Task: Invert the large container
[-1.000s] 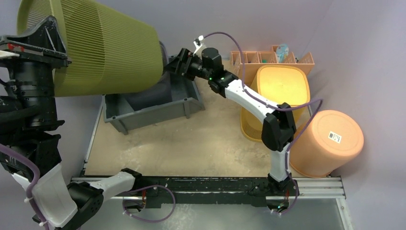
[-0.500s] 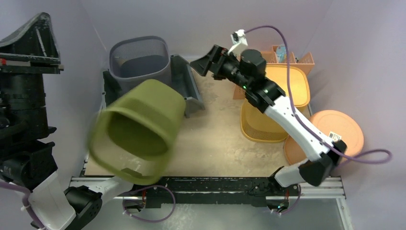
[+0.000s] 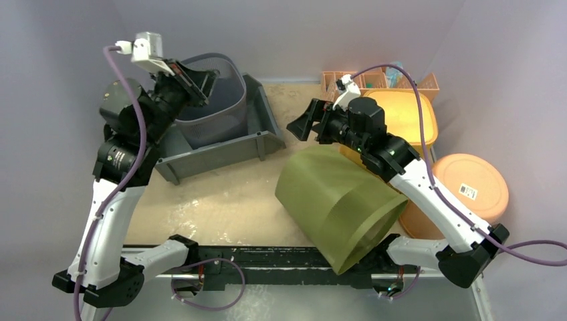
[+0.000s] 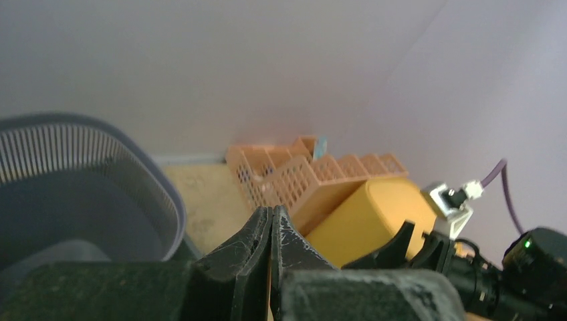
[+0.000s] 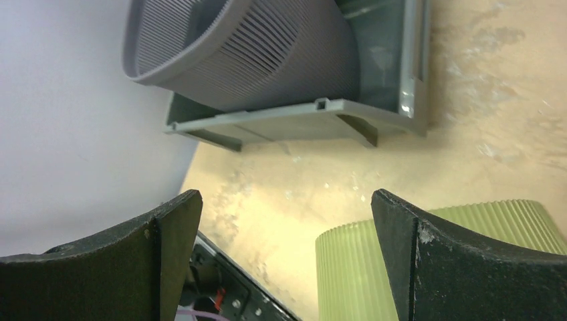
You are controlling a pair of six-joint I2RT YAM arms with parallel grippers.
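From above, the olive large container (image 3: 337,200) lies on its side right of centre, mouth toward the near edge, bare table (image 3: 220,194) separating it from a grey basket (image 3: 220,100) nested in a grey bin (image 3: 224,148), while the left wrist view shows the left gripper (image 4: 271,221) pinched together on nothing, and the right wrist view shows the right gripper (image 5: 286,200) spread wide, empty.

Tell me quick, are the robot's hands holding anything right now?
Left gripper: closed, holding nothing.
Right gripper: open wide, holding nothing.
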